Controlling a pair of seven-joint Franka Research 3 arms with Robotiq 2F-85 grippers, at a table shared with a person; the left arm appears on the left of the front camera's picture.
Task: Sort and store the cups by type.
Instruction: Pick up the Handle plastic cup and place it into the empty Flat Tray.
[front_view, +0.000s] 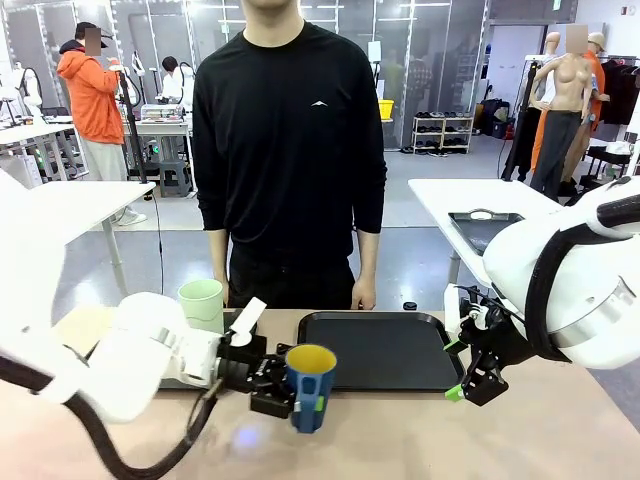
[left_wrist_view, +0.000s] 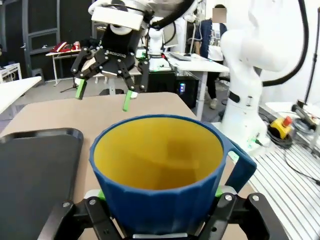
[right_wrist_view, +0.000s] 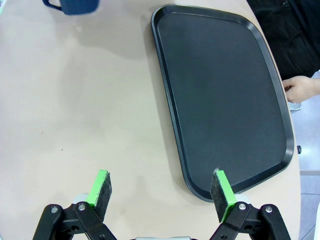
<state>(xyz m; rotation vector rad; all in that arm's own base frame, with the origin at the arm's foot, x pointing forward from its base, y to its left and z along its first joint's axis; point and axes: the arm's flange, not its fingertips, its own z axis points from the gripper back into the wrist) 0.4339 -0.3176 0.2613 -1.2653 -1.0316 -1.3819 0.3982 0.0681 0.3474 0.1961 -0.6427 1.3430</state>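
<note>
**Left gripper holds the blue mug**

I see my left gripper (front_view: 300, 395) clamped on the blue mug (front_view: 310, 385), lifted off the surface (front_view: 400, 440) at lower centre. My right gripper (right_wrist_view: 162, 192) hangs wide apart, empty, beside the black tray (right_wrist_view: 225, 90). The green tumbler (front_view: 202, 303) stands upper left.

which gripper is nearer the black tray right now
Right. The right gripper hovers with jaws open over the table just off the black tray's near corner; the left gripper holds the blue mug farther off.
</note>
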